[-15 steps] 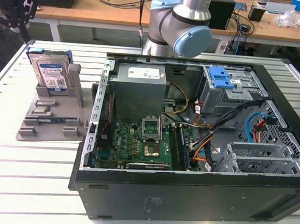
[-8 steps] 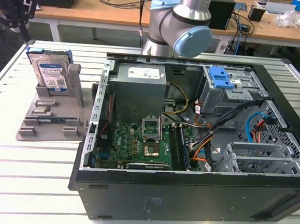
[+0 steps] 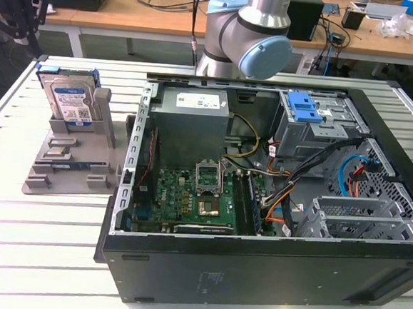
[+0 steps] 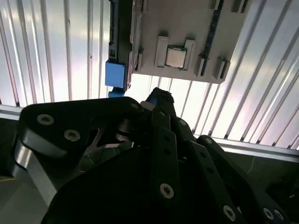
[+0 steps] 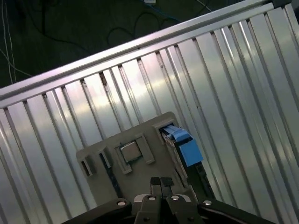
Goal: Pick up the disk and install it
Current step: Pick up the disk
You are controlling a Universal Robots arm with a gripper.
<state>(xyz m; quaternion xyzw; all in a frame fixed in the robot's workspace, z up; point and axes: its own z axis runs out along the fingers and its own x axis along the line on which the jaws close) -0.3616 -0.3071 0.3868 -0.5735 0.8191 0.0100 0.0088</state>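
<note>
The pincer [image 5: 161, 182], closed and empty, hovers above the disk [image 3: 70, 101], which stands upright in the grey holder [image 3: 69, 169] on the counter [image 3: 36, 227].

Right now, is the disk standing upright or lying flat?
Upright: the disk stands on edge in the grey holder, its label facing the exterior camera.

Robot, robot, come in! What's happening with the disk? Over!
Pincer shut, empty, up above grey holder. Disk standing upright in that holder, not yet grabbed. Open computer case beside it. Over.
</note>
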